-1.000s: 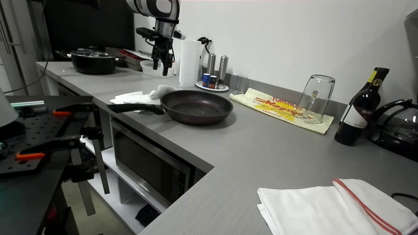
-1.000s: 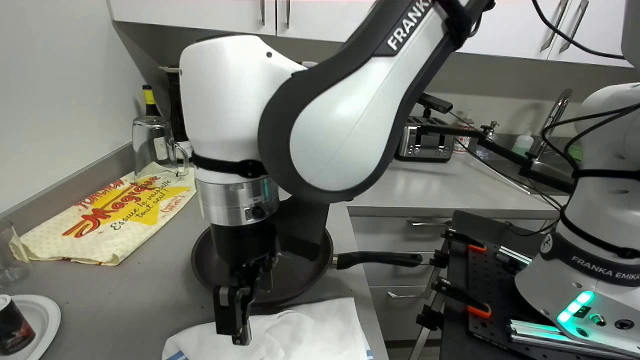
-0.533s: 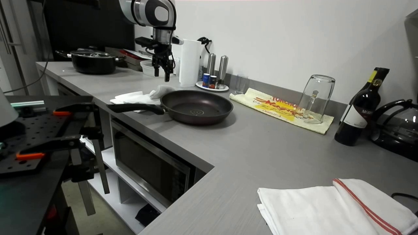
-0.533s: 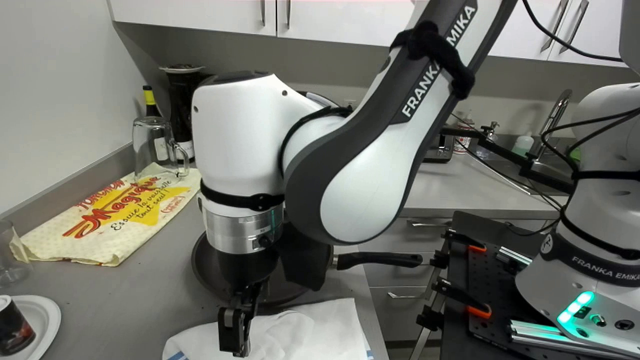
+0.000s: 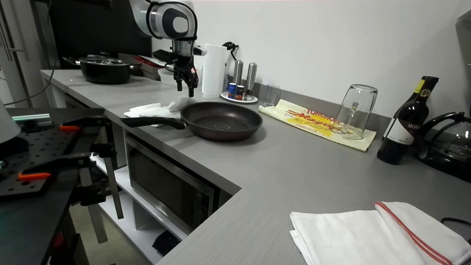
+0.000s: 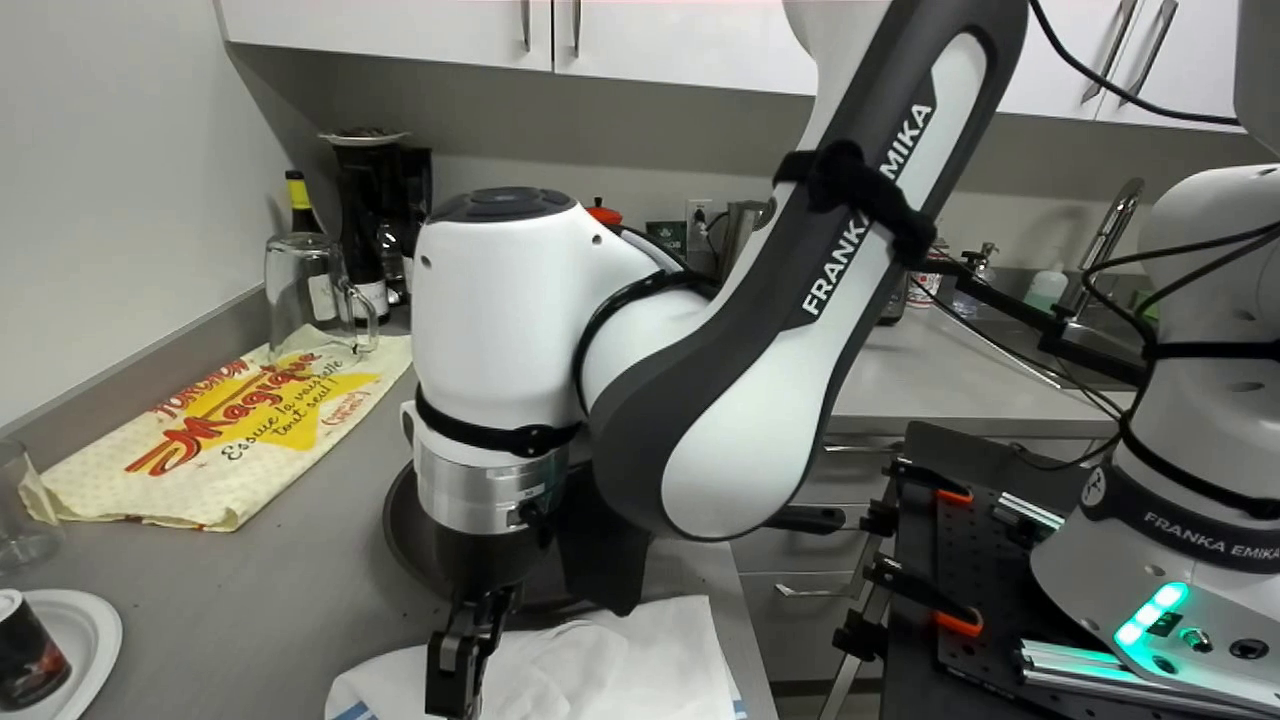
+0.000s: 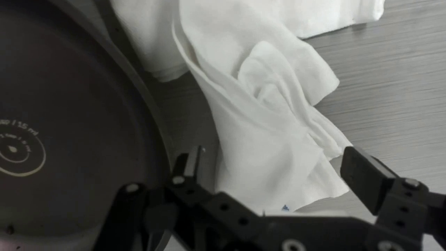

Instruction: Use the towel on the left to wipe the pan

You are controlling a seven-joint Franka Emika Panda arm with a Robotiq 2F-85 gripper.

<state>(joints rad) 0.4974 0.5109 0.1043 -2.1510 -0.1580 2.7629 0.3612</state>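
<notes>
In an exterior view I have the pan (image 5: 221, 121) sitting on the counter (image 5: 294, 176), with the white towel (image 5: 156, 110) bunched close beside it and my gripper (image 5: 185, 90) hanging above, on that side of the pan. The red-striped towel (image 5: 368, 235) lies well apart from the pan, on its far side from the cloth I want, so I leave it alone. In an exterior view my arm (image 6: 740, 460) hides much of the pan, and a finger (image 6: 452, 670) overlaps the towel; whether it touches I can't tell from there. In the wrist view my fingers stand wide apart, holding nothing, and straddle the towel's narrow bunch: one tip over the strip between towel and pan rim (image 7: 152, 111), its mate over the counter on the side away from the pan. I take this as the approach to the grasp, the wiping to come. To do it well I should shift slightly away from the pan before lowering, because the pan-side finger could catch the rim and shove it. Then I want to go straight down close to the counter and pinch several layers together, since a single fold would likely slip or trail when dragged across the pan.
</notes>
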